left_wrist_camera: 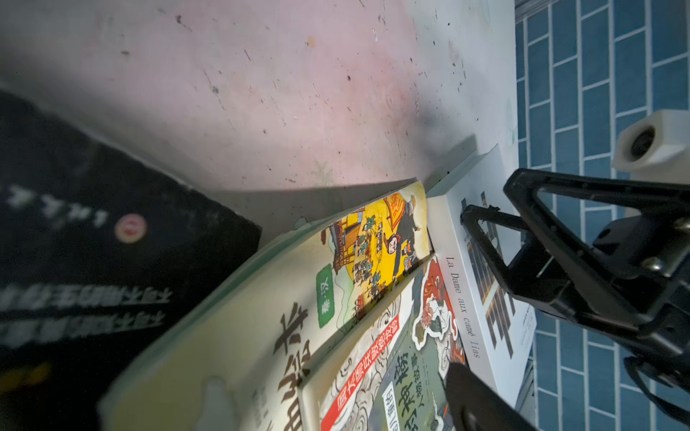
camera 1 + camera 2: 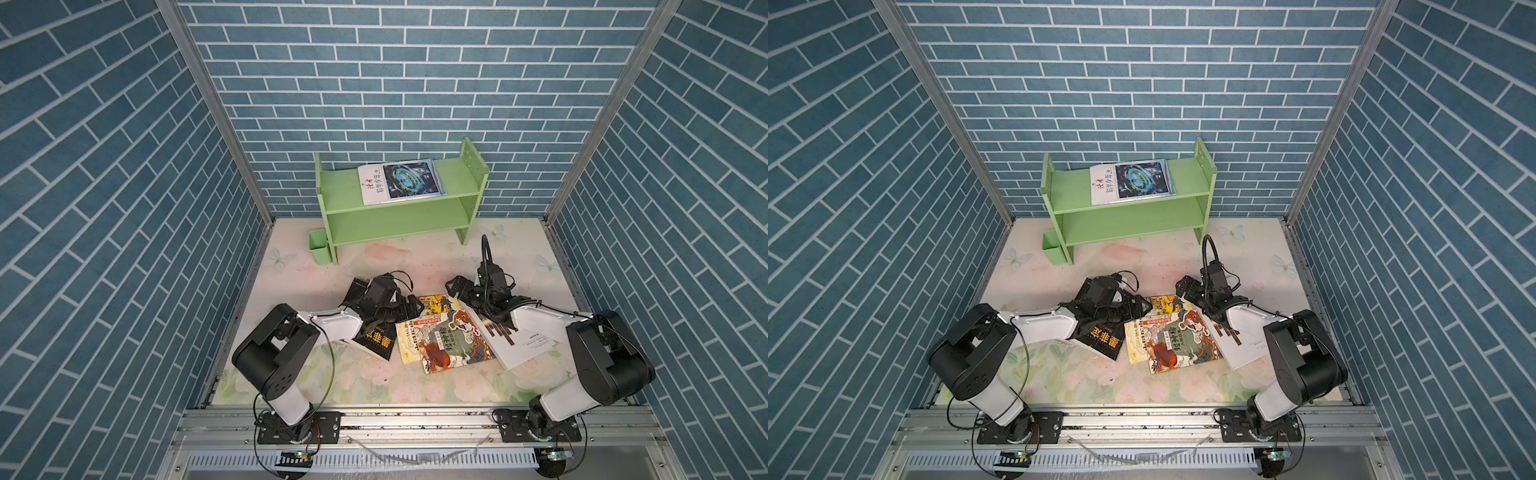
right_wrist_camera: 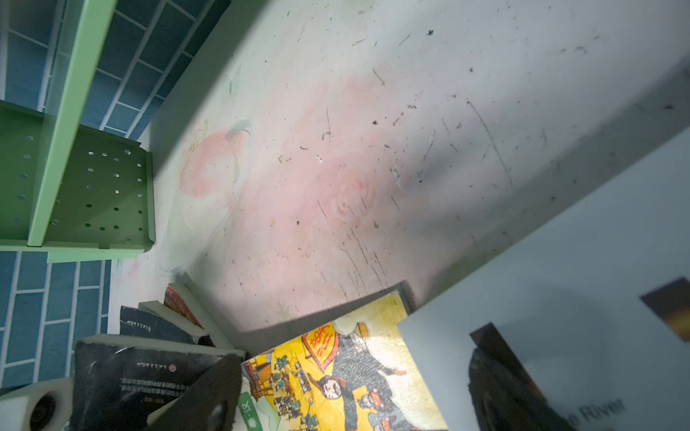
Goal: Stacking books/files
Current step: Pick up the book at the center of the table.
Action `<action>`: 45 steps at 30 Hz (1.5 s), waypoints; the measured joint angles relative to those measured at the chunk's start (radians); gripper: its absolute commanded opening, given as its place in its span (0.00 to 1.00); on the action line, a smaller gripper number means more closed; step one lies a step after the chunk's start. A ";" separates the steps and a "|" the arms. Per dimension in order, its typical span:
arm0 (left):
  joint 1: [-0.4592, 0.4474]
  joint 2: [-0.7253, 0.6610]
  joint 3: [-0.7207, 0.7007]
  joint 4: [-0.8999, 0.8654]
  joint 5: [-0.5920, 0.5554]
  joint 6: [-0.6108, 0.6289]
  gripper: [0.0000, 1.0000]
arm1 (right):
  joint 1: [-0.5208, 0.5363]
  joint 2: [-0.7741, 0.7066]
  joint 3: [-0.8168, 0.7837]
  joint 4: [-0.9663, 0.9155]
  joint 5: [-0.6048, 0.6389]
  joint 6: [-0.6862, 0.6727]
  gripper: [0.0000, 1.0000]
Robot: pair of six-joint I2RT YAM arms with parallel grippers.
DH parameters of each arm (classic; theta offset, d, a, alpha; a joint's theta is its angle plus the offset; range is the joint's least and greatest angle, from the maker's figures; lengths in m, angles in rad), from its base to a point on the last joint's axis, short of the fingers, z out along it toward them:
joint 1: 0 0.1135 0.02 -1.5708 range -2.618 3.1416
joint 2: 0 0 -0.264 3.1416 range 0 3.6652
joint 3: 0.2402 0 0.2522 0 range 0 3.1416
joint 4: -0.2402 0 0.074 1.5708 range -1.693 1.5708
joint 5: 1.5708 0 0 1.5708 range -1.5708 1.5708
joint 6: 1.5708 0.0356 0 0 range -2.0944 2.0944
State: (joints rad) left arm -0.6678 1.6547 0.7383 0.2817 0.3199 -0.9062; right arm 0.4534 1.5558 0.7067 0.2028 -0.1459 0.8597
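While both reach low over the books (image 2: 453, 345), right end effector (image 1: 485, 199) spread wide, empty, left end effector (image 2: 413, 307) opening unclear.

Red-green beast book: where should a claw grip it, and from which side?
Probably its near edge, coming in low from the arm-base side. The red-green beast book lies flat atop the yellow book, the white book crowding one side; the near edge juts past, free to pinch.

A white-blue paperback (image 2: 401, 183) lies on the top board of the light green wooden shelf (image 2: 395, 232) at the back. In front, left to right, lie the black paperback with orange characters (image 2: 376, 338), the yellow illustrated paperback (image 2: 434, 306) under the red-green beast paperback (image 2: 453, 345), and the large white paperback with dark bars (image 2: 517, 353), whose edge seemingly overlaps the latter.
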 measured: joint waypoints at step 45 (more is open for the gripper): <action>0.020 -0.274 0.895 -0.636 -0.042 0.159 0.00 | -0.123 -0.348 0.179 -0.039 -0.257 0.191 0.98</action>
State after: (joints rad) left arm -0.6479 1.3811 1.6333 -0.3542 0.2783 -0.7467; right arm 0.3302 1.2083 0.8856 0.1635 -0.4026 1.0504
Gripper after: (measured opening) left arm 0.069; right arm 0.985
